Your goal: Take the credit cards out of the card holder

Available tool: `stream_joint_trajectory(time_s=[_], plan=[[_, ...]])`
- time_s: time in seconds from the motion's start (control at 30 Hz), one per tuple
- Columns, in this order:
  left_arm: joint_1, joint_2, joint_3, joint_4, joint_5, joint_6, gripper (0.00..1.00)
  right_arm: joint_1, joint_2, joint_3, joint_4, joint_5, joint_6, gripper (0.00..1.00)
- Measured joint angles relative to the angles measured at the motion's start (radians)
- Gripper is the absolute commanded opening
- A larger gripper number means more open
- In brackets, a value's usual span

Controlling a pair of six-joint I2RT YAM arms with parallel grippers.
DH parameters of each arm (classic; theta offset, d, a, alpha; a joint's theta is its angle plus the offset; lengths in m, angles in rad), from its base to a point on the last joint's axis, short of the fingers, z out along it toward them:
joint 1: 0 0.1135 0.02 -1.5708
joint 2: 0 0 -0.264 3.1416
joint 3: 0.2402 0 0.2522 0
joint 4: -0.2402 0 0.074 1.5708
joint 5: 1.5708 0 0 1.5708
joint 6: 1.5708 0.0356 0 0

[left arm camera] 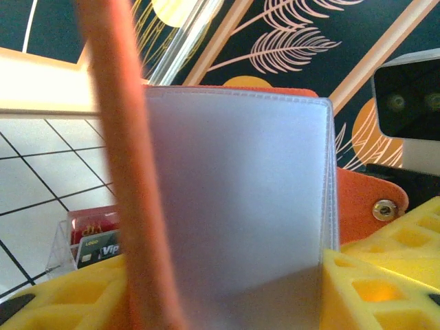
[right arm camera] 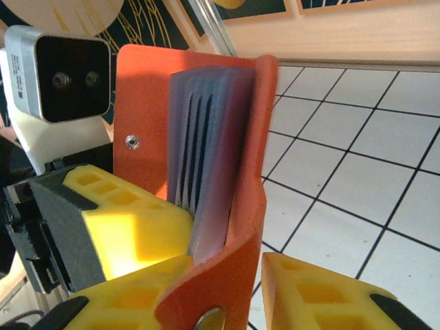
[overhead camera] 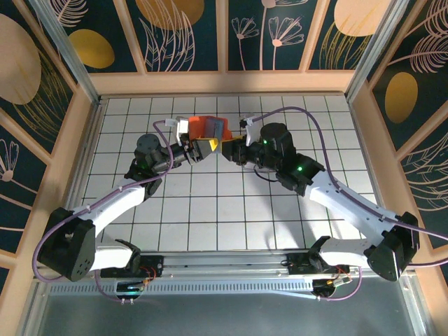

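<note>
The orange-red card holder hangs open above the tiles between both arms. My left gripper is shut on it. In the left wrist view its yellow fingers flank the blue-grey sleeves, and an orange flap crosses in front. My right gripper is open. The other orange flap with its snap runs between its fingers, and there is a gap to the right finger. The card holder's sleeves fan out edge-on; whether they hold credit cards I cannot tell.
A clear box with a red card and a dark "Vip" card stands on the white tiles behind the holder. Wooden walls frame the tiled floor on three sides. Open tiles lie between the two arms.
</note>
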Motion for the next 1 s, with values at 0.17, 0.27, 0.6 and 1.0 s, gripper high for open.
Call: stream_joint_trajectory(time_s=[0.17, 0.27, 0.6, 1.0], plan=[[0.000, -0.010, -0.004, 0.030, 0.003, -0.025, 0.35, -0.026, -0.002, -0.037, 0.099, -0.048, 0.029, 0.48], [0.002, -0.021, -0.006, 0.039, 0.003, -0.028, 0.34, -0.038, -0.003, -0.054, 0.151, -0.086, 0.045, 0.51], [-0.003, -0.039, -0.008, 0.048, 0.038, -0.031, 0.30, -0.050, -0.052, -0.108, 0.289, -0.171, 0.086, 0.56], [-0.003, -0.051, -0.024, 0.062, 0.101, -0.039, 0.27, -0.069, -0.036, -0.113, 0.370, -0.209, 0.126, 0.43]])
